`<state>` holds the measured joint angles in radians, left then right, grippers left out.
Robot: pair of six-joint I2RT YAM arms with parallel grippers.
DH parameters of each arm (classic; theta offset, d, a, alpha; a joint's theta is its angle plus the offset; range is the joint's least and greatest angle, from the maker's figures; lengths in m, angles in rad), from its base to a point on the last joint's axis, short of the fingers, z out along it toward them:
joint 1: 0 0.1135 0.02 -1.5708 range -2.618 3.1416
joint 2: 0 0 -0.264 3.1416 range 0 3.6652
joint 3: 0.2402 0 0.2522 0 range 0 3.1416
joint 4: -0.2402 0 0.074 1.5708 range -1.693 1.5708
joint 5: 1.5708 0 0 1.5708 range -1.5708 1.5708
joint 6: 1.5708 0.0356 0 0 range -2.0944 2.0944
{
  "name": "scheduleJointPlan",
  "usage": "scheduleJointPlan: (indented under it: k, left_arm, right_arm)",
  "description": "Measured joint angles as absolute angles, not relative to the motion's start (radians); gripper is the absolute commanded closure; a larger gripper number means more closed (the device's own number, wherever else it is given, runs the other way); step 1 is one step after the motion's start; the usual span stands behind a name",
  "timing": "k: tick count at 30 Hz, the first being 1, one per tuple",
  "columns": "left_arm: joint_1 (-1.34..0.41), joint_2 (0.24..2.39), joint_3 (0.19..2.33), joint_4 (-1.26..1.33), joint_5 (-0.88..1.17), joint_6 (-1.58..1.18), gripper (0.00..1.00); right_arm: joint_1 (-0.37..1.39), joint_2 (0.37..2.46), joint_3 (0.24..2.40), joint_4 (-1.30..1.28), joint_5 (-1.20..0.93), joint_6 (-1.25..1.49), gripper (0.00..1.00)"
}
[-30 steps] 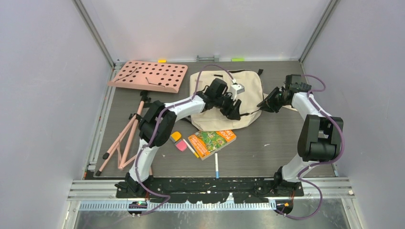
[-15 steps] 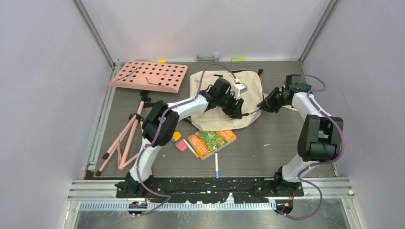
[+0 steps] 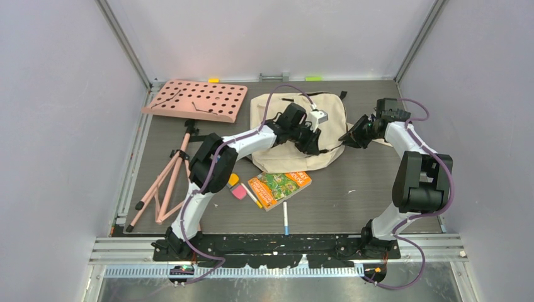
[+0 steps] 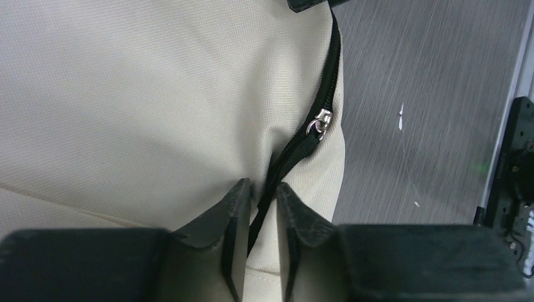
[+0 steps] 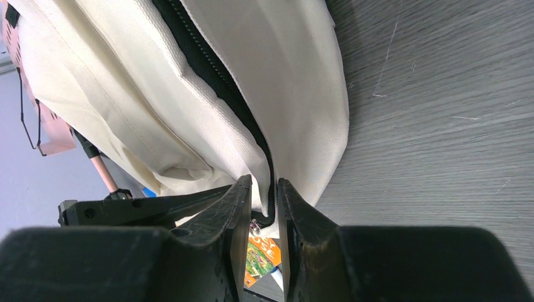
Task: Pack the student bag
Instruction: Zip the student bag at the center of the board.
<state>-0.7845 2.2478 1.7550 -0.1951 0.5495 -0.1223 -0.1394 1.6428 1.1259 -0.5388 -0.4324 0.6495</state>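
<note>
The student bag (image 3: 280,157), cream with black zips, lies flat at the back middle of the table. My left gripper (image 3: 310,145) is down on its near right part. In the left wrist view the jaws (image 4: 264,189) have closed to a narrow gap on the bag's black zip seam, just below the silver slider (image 4: 321,123). My right gripper (image 3: 346,137) is at the bag's right edge. In the right wrist view its part-open jaws straddle the black zip seam.
An orange picture book (image 3: 279,187), a pen (image 3: 285,218), a marker and erasers (image 3: 236,187) lie in front of the bag. A pink perforated board (image 3: 195,100) and a folded pink stand (image 3: 165,182) are at the left. Walls enclose the table.
My left gripper has shifted slightly farther onto the bag and its jaws have narrowed onto the zip seam. The right arm has not moved.
</note>
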Motion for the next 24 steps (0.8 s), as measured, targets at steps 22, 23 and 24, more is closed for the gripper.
scheduleJointPlan:
  k: [22,23,24]
  left_arm:
    - [-0.812,2.082,1.557,-0.142,0.443,-0.121,1.00]
    - [-0.813,2.071,1.544,-0.134,0.435,-0.120,1.00]
    - [-0.813,2.061,1.531,-0.126,0.427,-0.118,1.00]
  right_arm:
    - [-0.122,1.623,1.126,-0.565,-0.363,0.646,0.99]
    - [-0.121,1.621,1.126,-0.567,-0.362,0.646,0.99]
    - [-0.118,1.617,1.126,-0.570,-0.359,0.646,0.99]
